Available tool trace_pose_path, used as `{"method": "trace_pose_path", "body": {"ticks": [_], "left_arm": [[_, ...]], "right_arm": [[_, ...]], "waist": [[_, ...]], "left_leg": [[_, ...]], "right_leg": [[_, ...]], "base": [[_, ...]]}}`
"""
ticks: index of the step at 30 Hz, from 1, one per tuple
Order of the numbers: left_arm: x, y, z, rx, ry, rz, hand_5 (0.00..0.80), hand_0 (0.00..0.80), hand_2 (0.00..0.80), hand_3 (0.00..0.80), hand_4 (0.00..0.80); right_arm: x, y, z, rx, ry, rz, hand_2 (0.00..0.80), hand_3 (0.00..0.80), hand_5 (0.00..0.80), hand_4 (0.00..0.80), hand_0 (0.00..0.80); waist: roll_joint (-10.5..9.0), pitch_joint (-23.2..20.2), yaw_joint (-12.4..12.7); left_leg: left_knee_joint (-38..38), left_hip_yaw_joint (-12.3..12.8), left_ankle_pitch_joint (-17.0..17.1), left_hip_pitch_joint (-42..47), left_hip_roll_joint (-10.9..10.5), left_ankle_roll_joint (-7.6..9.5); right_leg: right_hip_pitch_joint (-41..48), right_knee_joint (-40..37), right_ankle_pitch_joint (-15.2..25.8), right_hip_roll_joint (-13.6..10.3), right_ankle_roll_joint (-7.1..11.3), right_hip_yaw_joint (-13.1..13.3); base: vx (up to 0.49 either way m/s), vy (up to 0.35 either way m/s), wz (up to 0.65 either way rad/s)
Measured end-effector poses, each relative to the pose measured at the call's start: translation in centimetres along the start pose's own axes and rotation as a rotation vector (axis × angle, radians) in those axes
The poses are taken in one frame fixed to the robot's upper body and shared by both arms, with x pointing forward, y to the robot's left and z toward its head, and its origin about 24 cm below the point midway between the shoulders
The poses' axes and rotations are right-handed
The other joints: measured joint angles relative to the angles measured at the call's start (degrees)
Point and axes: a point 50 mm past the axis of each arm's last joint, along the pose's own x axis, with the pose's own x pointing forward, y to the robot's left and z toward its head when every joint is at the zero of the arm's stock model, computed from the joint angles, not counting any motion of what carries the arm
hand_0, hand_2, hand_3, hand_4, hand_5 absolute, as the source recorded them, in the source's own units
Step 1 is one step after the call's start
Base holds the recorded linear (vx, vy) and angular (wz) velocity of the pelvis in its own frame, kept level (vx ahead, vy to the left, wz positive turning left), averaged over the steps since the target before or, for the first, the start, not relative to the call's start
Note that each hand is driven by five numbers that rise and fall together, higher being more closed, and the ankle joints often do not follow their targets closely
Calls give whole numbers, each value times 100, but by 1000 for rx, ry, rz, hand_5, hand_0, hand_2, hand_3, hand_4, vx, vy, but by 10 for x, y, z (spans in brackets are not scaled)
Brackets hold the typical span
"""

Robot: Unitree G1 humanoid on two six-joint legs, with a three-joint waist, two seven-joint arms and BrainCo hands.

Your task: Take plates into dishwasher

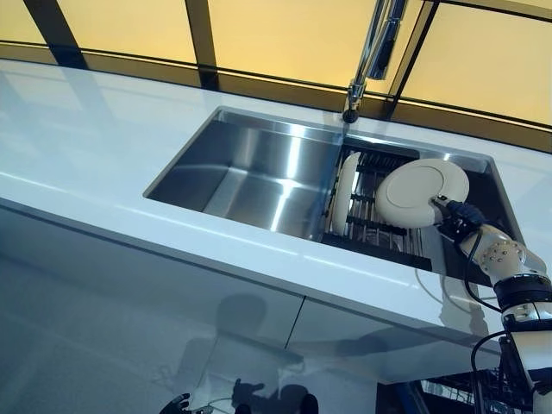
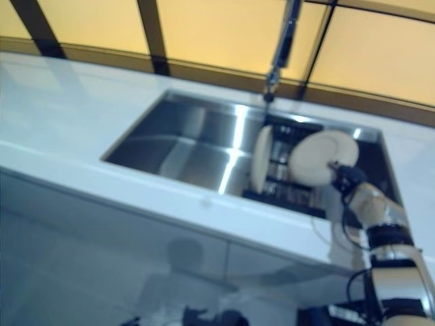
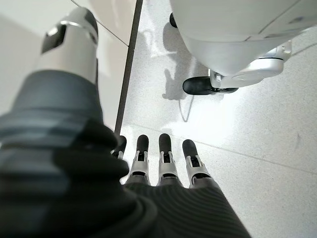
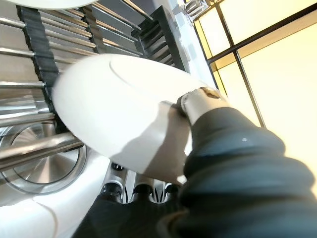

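While the left hand (image 3: 158,163) is hanging low with its fingers straight and relaxed over the floor, holding nothing, the right hand (image 1: 457,217) is doing the work at the right of the frame. It is closing on a white plate (image 1: 421,191) at its lower right rim, thumb on one face and fingers curled behind the other, and the plate is leaning in the dark drying rack (image 1: 373,226) that is sitting in the right part of the steel sink (image 1: 250,172). A second white plate (image 1: 344,191) is standing on edge in the rack, just to the left of the first one, below the tap (image 1: 373,52) at the upper middle.

By my reading, the step in hand is the grasping: the fingers seem to be still closing on the plate, which leans in the rack. Next it looks as though the arm needs to carry it over the white counter (image 1: 103,138) edge and down toward the lower right corner, where some wire basket, perhaps the dishwasher's, is barely showing. The pinch is near the rim, so the plate could swing.
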Motion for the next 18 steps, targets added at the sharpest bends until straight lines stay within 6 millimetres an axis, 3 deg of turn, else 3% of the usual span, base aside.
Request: {"method": "trace_pose_path", "body": {"ticks": [18], "left_arm": [[1, 0, 2, -6, -6, 0, 0, 0, 0, 0, 0]], "right_arm": [[1, -4, 3, -43, -38, -12, 800, 800, 800, 800, 800]], "waist": [[2, 0, -8]], "left_leg": [[4, 1, 2, 6, -2, 1]], "right_leg": [[7, 2, 10, -2, -2, 3]], "base": [[-12, 6, 0]]}}
